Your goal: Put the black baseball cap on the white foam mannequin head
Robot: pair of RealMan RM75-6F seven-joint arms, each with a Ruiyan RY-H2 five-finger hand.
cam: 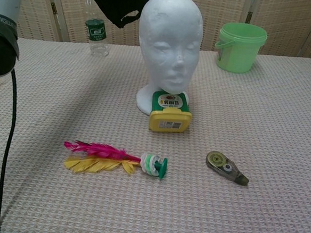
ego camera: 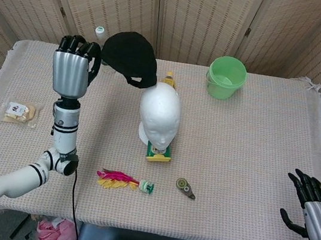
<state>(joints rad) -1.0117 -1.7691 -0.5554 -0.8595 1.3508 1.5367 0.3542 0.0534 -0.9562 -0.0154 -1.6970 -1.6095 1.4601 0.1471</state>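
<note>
Clutter lies nearest the front edge of the table (ego camera: 247,187): a feather shuttlecock (cam: 115,160) and a correction-tape roller (cam: 225,168), both apart from the work and no part of it; off the front right corner the right hand (ego camera: 311,209) hangs idle with its fingers spread and nothing in them, probably kept clear so the other arm has room; at the middle of the table the white foam mannequin head (ego camera: 159,115) stands upright facing the front edge, a yellow and green tub (cam: 170,111) touching the front of its base; its crown is bare, so the task is not yet done; toward the back left the left hand (ego camera: 73,71) is raised well above the cloth, fingers closed on the edge of the black baseball cap (ego camera: 130,57), which hangs from that grip just beside and above the crown, seemingly lined up to be lowered on; the cap is plain black, soft and drooping, its open underside turned down; behind stand a water bottle (cam: 97,33) and a green bucket (ego camera: 225,76) by the back edge.
</note>
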